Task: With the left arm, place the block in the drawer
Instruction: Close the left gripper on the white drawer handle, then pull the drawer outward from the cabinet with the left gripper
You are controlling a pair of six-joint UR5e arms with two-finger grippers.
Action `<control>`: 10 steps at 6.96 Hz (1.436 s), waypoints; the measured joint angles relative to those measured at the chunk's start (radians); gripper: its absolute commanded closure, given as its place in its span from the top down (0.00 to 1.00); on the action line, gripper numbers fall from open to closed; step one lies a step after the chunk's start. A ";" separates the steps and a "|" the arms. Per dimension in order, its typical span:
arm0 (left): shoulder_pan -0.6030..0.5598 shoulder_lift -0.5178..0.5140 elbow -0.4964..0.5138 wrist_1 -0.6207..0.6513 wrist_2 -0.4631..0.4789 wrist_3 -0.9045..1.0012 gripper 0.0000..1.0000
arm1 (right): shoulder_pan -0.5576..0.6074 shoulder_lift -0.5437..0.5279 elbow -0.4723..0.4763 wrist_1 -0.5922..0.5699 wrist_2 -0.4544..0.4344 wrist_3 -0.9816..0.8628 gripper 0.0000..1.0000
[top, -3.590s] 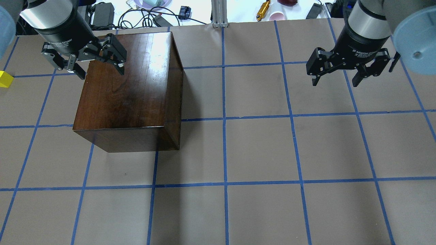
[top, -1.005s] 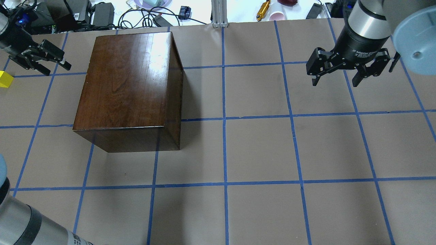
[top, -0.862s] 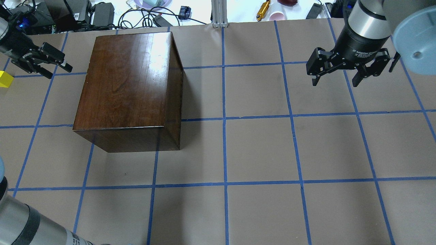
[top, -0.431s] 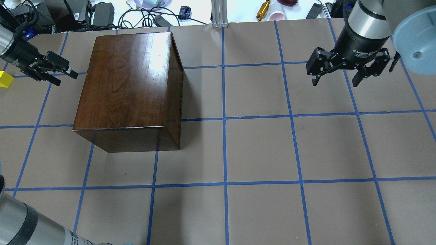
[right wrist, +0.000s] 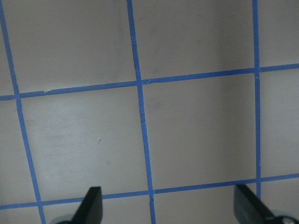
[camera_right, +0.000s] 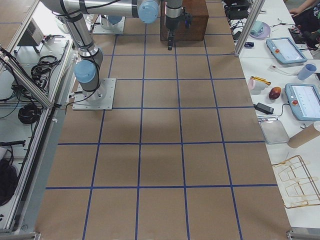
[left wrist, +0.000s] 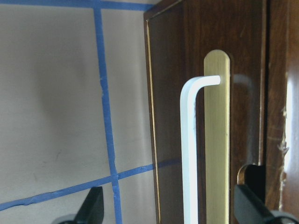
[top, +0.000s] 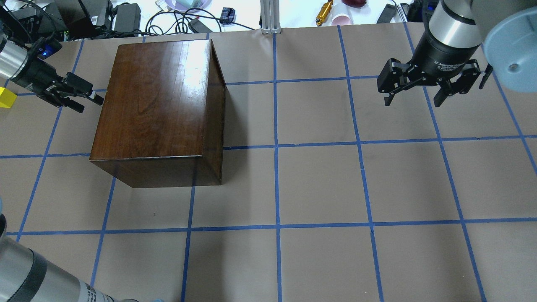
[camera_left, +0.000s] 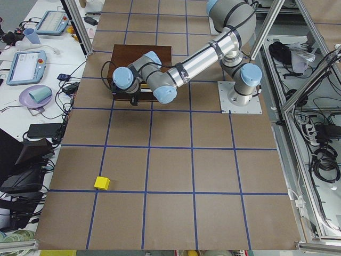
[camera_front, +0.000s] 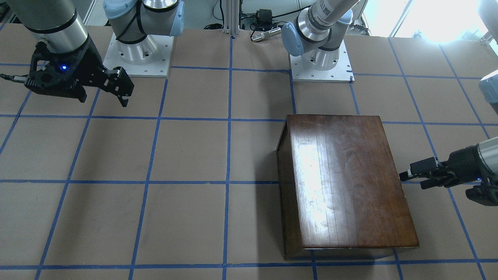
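Note:
The yellow block point(top: 6, 97) sits on the table at the far left edge; it also shows in the exterior left view point(camera_left: 102, 183). The dark-brown box point(top: 155, 96) holds the drawer, which is shut. Its dark front panel point(left wrist: 170, 116) with a white handle point(left wrist: 189, 154) on a brass plate fills the right half of the left wrist view. My left gripper point(top: 90, 105) is open and points mostly down, tilted toward that panel, its fingertips point(left wrist: 91, 207) spread either side of the handle and just short of it. My right gripper point(top: 413, 98) is open and empty, hovering over bare table at the far right.
The table point(top: 319, 180) is brown paper with a blue tape grid. Cables, chargers and small items point(top: 180, 16) lie beyond its far edge. My left arm's tube point(top: 37, 281) crosses the near left corner.
My left gripper has left the box's top, swung out to the left and tilted. Over the last second it has moved right, closer to the box's side. The right arm has not moved.

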 measured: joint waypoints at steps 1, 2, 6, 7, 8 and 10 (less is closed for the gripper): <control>0.000 -0.005 -0.006 0.008 -0.001 0.001 0.94 | 0.000 0.000 0.000 0.000 0.000 0.000 1.00; 0.000 -0.011 -0.010 0.013 -0.003 0.002 0.94 | 0.000 0.000 0.000 0.000 0.000 0.000 1.00; 0.000 -0.024 -0.036 0.024 -0.017 0.006 0.83 | 0.000 0.000 0.000 0.000 0.000 0.000 1.00; 0.000 -0.024 -0.037 0.025 -0.018 0.007 0.77 | 0.000 0.000 0.000 0.000 0.000 0.000 1.00; -0.001 -0.026 -0.037 0.028 -0.019 0.008 0.76 | 0.000 0.000 0.000 0.000 0.000 0.000 1.00; -0.001 -0.030 -0.035 0.035 -0.017 0.013 0.76 | 0.000 0.000 0.000 0.000 0.000 0.000 1.00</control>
